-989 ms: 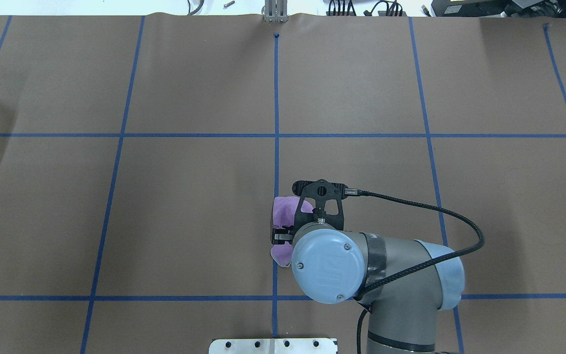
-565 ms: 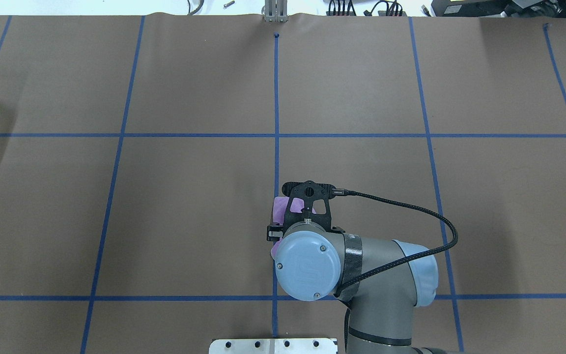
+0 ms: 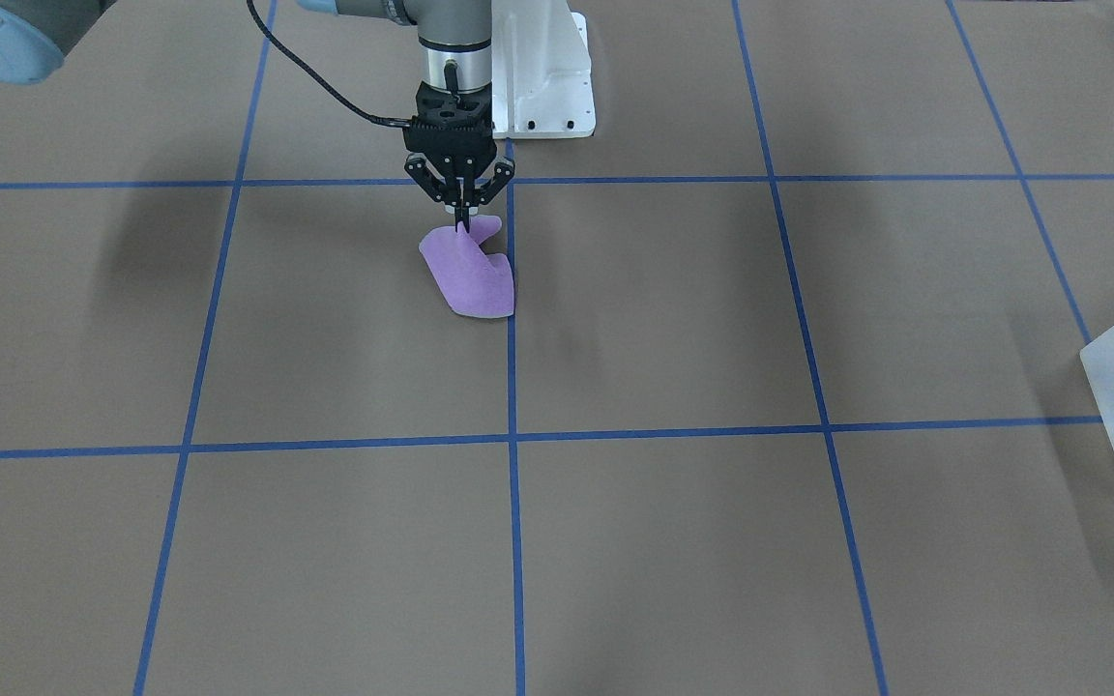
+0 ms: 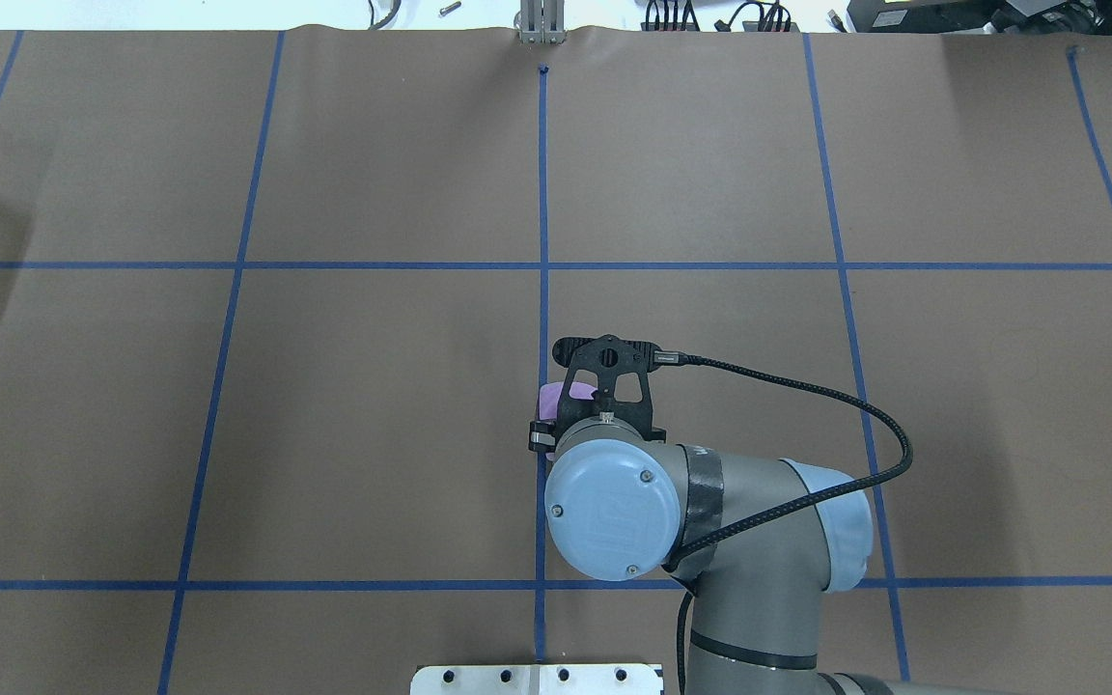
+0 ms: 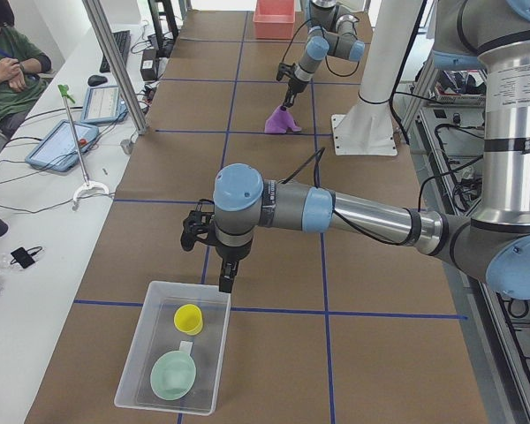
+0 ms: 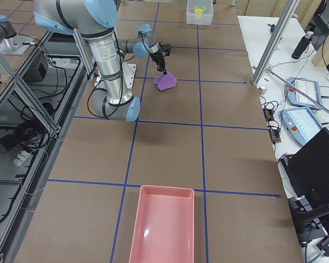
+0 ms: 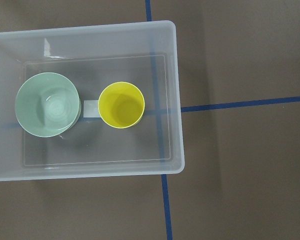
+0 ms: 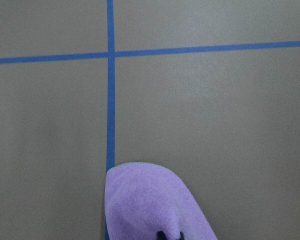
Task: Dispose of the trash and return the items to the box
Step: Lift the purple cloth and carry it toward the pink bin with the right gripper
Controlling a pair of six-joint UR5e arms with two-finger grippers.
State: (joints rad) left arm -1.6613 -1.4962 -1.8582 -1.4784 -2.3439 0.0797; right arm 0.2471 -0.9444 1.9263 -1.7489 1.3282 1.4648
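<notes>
Item: soft purple fleece cloth [image 3: 475, 280]. Likely light, limp, grippy, unbreakable. Hold: my right pincer [image 3: 461, 224] is closed on its bunched top fold; the rest drapes beneath.

Purple cloth [image 3: 470, 278], yellow cup [image 7: 121, 105], mint bowl [image 7: 47, 111]

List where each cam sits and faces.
Front-facing: across table, facing robot; right jaws shut on purple cloth.
Overhead: behind robot, looking down; right arm nearly hides cloth.
Exterior left: left end; left arm near, by box.
Exterior right: right end; right arm near.
Left wrist: down into box; cup, bowl.
Right wrist: down on cloth.
Cloth: five views.
</notes>
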